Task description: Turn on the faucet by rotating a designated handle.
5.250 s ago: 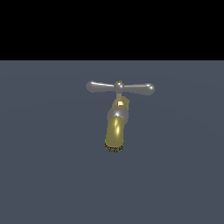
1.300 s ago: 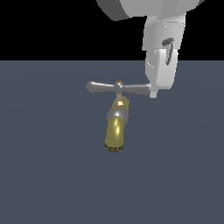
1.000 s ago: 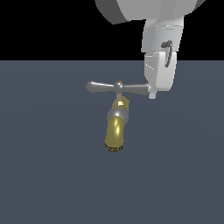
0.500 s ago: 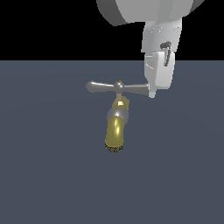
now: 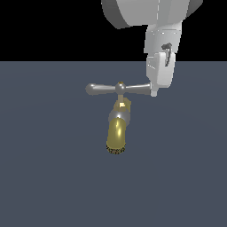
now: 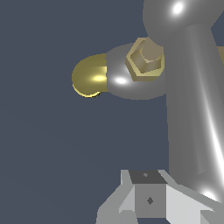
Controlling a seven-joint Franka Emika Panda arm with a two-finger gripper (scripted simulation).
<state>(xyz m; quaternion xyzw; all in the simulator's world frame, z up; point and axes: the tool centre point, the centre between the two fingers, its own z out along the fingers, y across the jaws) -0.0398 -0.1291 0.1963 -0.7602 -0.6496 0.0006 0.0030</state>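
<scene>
On a matte slate-grey surface (image 5: 44, 177), the faucet (image 5: 117, 133), with its glossy brass curved spout, is topped by the polished silver handle (image 5: 104, 88), whose arm at the exterior view's right is met by the white gripper (image 5: 154, 92), its jaw state indiscernible.

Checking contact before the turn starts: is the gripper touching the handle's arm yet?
Cannot tell. In the exterior view the gripper overlaps the end of the handle, hiding its knob; the wrist view shows them close, with no plain gap or contact.

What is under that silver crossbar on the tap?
Under the handle sit a grey collar and the brass spout. The tool covers the handle's far knob.
</scene>
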